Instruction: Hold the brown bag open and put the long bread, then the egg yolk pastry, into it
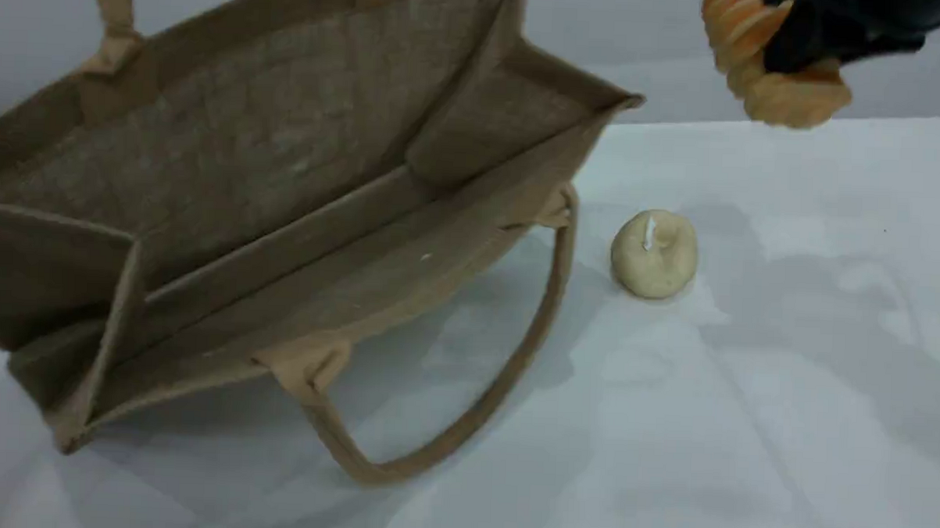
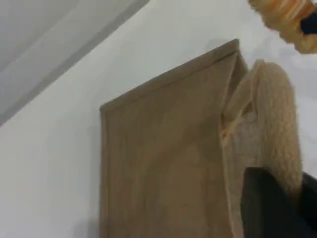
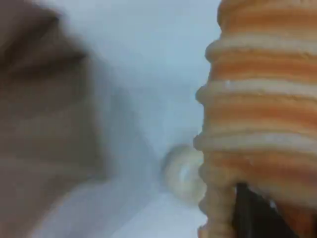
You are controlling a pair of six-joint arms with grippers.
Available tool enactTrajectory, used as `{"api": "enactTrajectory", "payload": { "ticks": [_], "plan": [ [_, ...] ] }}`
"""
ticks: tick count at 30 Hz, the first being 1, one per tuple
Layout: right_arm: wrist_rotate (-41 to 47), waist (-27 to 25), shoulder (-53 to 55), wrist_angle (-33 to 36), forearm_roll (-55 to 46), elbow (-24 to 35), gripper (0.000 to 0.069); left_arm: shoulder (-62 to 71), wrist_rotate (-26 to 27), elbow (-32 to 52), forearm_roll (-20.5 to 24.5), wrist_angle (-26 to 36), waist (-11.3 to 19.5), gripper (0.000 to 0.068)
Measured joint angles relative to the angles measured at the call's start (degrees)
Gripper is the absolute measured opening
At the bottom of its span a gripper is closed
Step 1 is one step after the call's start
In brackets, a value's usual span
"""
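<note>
The brown bag [image 1: 285, 171] stands tilted at the left with its mouth wide open toward the camera. One loop handle [image 1: 505, 390] hangs from the bag's front rim; the other handle [image 2: 277, 124] runs up into my left gripper [image 2: 270, 208], which is shut on it. That gripper is outside the scene view. The long bread [image 1: 789, 87], striped orange and pale yellow, hangs in the air at the top right, right of the bag's mouth, with my right gripper [image 1: 798, 49] shut on it. The egg yolk pastry [image 1: 655, 255] sits on the table just right of the bag.
The white table [image 1: 746, 422] spreads to the right and front of the bag. Its far edge [image 1: 897, 119] meets a grey wall just below the lifted bread.
</note>
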Motion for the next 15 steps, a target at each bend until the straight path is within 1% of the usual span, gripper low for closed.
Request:
{"api": "enactTrajectory", "payload": {
  "ticks": [2, 6, 10, 13, 15],
  "plan": [
    [-1.2, 0.1, -2.8, 4.8, 0.6, 0.0, 0.01, 0.2, 0.6, 0.0, -1.0, 0.1, 0.0, 0.0092],
    [-1.2, 0.5, -8.9, 11.6, 1.3, 0.0, 0.0099, 0.8, 0.6, 0.0, -0.8, -0.1, -0.1, 0.0092],
    [-2.4, 0.8, -13.2, 15.6, 4.8, 0.0, 0.0099, 1.1, 0.6, 0.0, -0.7, -0.1, -0.5, 0.0092],
    [-4.6, 0.7, -13.6, 19.9, 8.0, -0.1, 0.0099, 1.1, 0.6, 0.0, -0.7, -0.2, -0.5, 0.0092],
    [-5.8, 1.7, -13.5, 22.1, 9.2, 0.0, 0.0099, 1.1, 0.6, 0.0, -0.7, -0.3, -0.5, 0.0092]
  ]
}}
